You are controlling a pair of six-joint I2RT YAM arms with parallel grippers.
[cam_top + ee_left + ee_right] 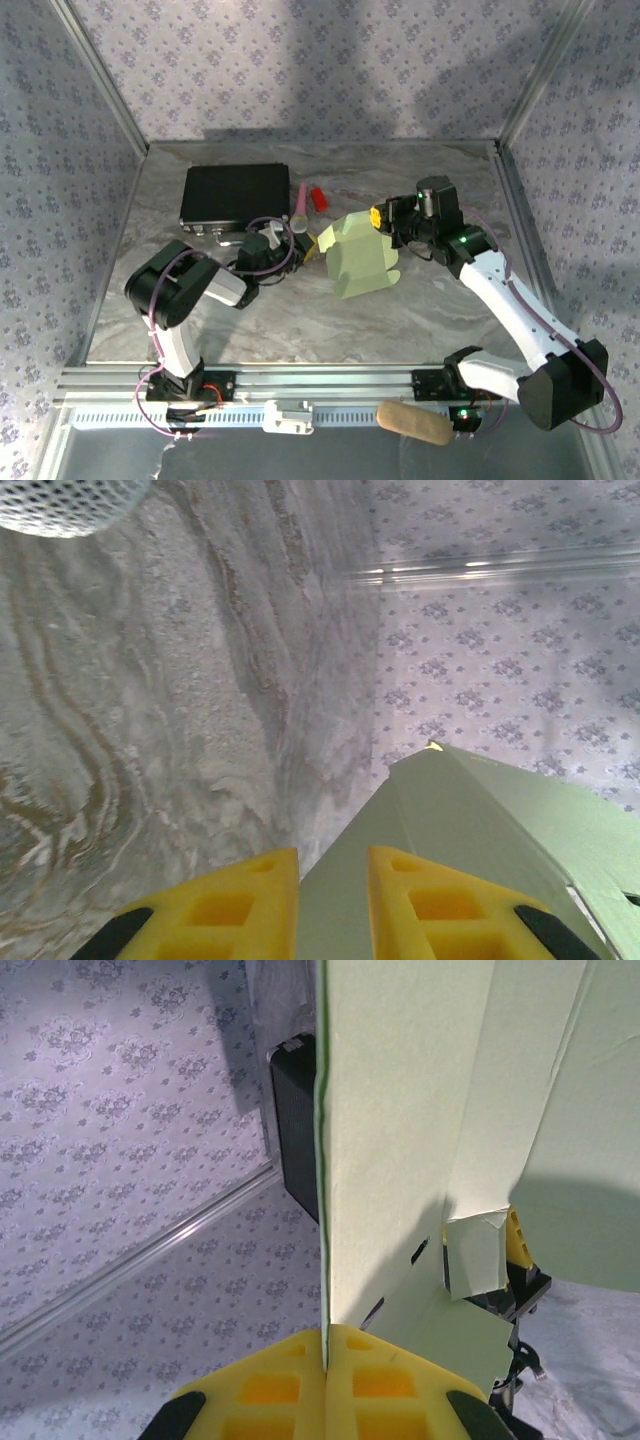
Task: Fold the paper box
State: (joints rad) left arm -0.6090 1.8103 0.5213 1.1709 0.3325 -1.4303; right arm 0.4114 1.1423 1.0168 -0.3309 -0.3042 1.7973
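1. The right pincer has its yellow fingers pressed together on an edge of the paper box.
2. The pale green card stretches up from the fingers, with a small creased flap at lower right.
3. A black box shows behind the card's left edge.

Robot lab test cell. Left arm and right arm bolted to slotted aluminium rail at near edge. Marble-look tabletop boxed in by bare aluminium frame posts. Flower-print covering on walls at back and both sides. Exposed purple cable looped along left arm. Fixed camera looks down from above.
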